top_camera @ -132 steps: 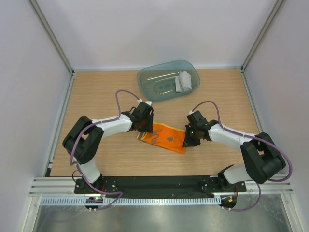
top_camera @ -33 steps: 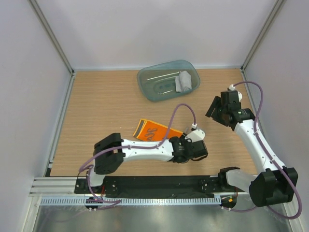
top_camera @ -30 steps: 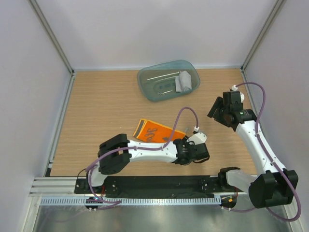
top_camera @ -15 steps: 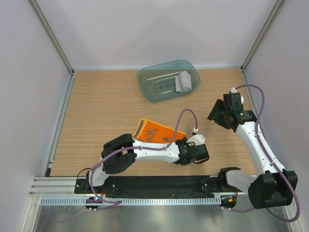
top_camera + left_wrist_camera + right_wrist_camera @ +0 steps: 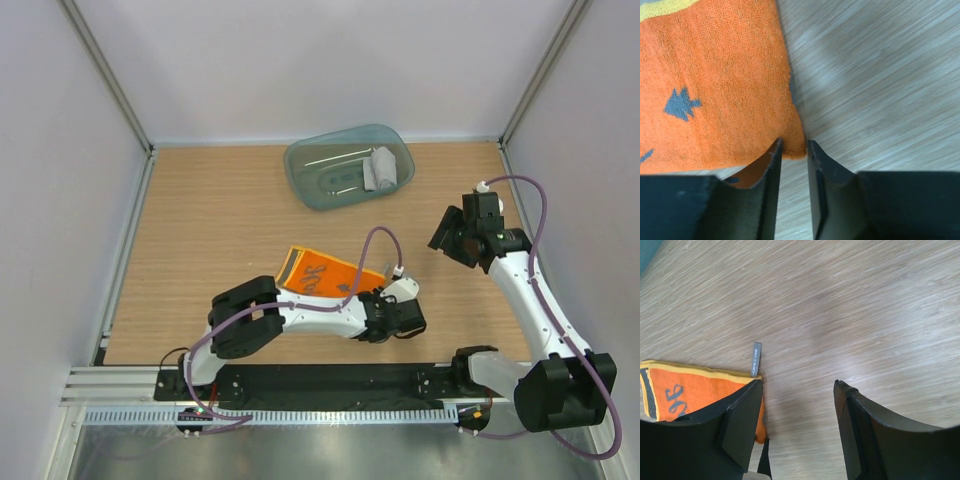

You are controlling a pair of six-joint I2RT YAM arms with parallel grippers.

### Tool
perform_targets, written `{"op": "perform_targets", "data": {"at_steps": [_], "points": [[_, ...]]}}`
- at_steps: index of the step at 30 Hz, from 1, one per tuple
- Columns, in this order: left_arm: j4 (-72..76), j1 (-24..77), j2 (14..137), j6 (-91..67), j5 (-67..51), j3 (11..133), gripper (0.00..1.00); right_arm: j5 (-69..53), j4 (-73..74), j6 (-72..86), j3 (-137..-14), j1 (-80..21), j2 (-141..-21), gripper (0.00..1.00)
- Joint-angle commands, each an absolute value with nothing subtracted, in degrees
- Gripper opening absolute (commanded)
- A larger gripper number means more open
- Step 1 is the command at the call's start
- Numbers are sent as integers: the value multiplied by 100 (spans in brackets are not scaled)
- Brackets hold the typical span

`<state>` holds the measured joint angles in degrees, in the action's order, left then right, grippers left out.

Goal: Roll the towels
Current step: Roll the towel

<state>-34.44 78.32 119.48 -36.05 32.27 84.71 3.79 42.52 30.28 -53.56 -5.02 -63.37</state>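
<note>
Wood-grain laminate forms the table (image 5: 200,230), which is enclosed by plain pale walls (image 5: 320,70) with metal frame posts (image 5: 105,75) at the far corners; a black mounting rail (image 5: 320,380) runs along the near edge. A translucent teal tray (image 5: 305,160) is set at the far centre of the table, and the grey towel (image 5: 381,168) is seen inside it toward its right end, bunched into a short upright bundle. The orange towel (image 5: 320,277) lies flat on the table near the centre, folded into a long narrow strip angled from far left to near right; a yellow border (image 5: 665,6), dark print and a small blue-grey fish mark (image 5: 681,104) are noted on its nap, and a grey label tab (image 5: 755,359) projects from one edge. The left gripper (image 5: 794,142) is placed at the near right corner of this strip, its jaws narrowly apart with the corner lying between the tips; whether the cloth is pinched cannot be told. The right gripper (image 5: 797,385) is held above bare wood to the right, well apart from both towels, its jaws spread wide with nothing between them
</note>
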Motion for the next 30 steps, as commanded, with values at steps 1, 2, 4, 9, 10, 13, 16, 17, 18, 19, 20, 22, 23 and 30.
{"op": "perform_targets", "data": {"at_steps": [1,2,4,9,10,13,16,17,18,19,20,22,23,30], "points": [[-3112,7717,11909,-3727,3076,8086,26,185,4184,2979,-5370,-475,-6346,66],[-3033,7691,11909,-3727,3015,8016,22,98,4166,2979,-5353,-483,-6346,66],[-2988,7673,11892,-3735,2988,7981,14,-420,4044,2988,-5222,-475,-6363,66],[-2760,7559,11585,-3841,2743,7630,0,-2035,3464,3119,-4537,-475,-6722,70],[-2594,7524,11410,-3876,2673,7551,0,-2187,3350,3198,-4422,-475,-6924,71],[-2357,7409,11128,-3972,2488,7235,0,-2722,2709,3550,-3914,-510,-7057,71],[-2259,7304,10838,-3990,2347,7093,0,-2839,2156,3857,-3596,-685,-7154,72],[-2259,7295,10750,-3973,2329,7084,0,-2874,2040,3911,-3543,-816,-7285,72],[-2250,7295,10714,-3973,2329,7084,0,-2874,1874,3946,-3525,-913,-7364,72],[-2259,7286,10696,-3964,2312,7093,0,-2874,1759,4068,-3490,-992,-7461,72],[-2259,7286,10653,-3964,2294,7101,0,-2874,1653,4113,-3463,-1063,-7601,72],[-2294,7269,10635,-3990,2268,7119,0,-2848,1355,4236,-3411,-1282,-7760,72],[-2303,7260,10617,-3999,2250,7128,0,-2830,1267,4332,-3401,-1370,-7822,72],[-2294,7251,10336,-4122,2197,7023,0,-2611,748,4509,-3480,-1617,-8437,68]]}}
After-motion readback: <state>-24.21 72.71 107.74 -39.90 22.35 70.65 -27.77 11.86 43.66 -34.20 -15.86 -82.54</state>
